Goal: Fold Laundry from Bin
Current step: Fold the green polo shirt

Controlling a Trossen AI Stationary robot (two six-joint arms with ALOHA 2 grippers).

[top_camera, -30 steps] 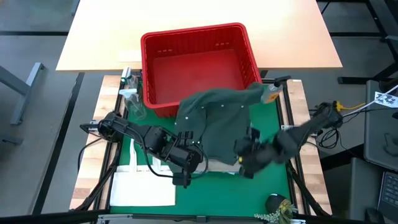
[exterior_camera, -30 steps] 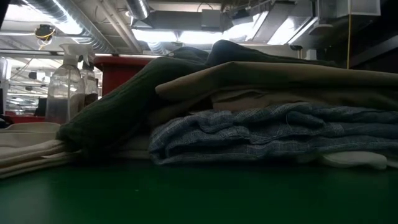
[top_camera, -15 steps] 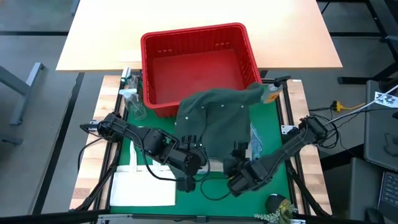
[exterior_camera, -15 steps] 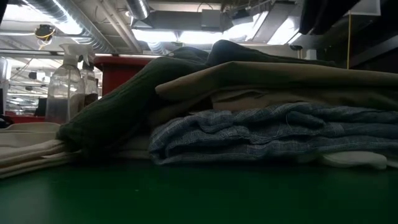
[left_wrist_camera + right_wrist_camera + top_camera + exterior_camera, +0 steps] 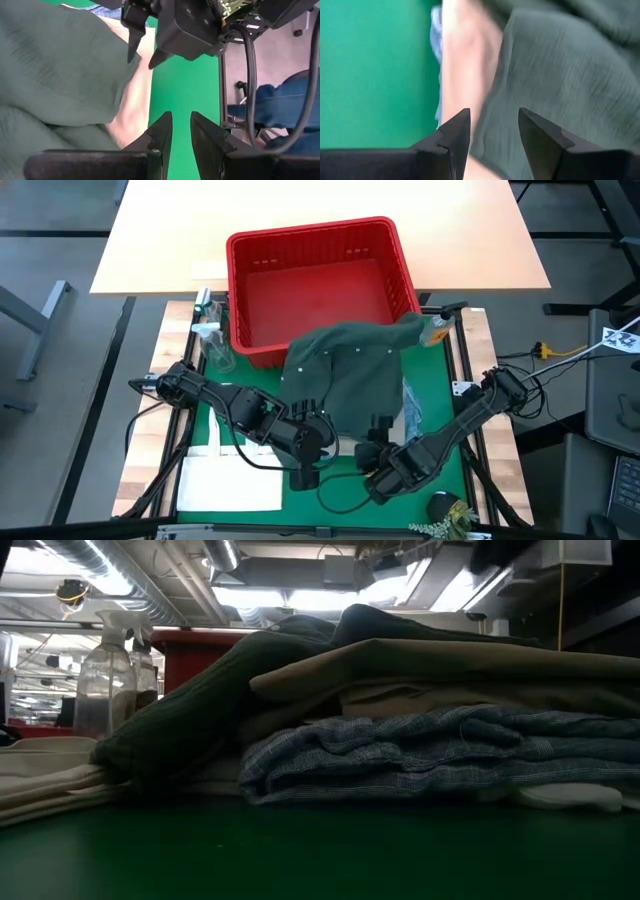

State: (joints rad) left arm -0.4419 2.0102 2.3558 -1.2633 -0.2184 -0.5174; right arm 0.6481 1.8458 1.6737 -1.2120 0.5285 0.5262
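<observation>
While the dark green cloth shirt [image 5: 345,375] hangs from the red plastic bin [image 5: 318,285], left hand [image 5: 305,476] waits and right hand [image 5: 378,428] moves down, both part open, empty, at lower centre.

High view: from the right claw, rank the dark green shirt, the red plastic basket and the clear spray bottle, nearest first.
Measured from the right claw:
1. Dark green shirt, directly ahead of the claw, draped over the pile.
2. Red plastic basket, beyond the shirt at the table's far side.
3. Clear spray bottle, far-left, beside the basket.
</observation>
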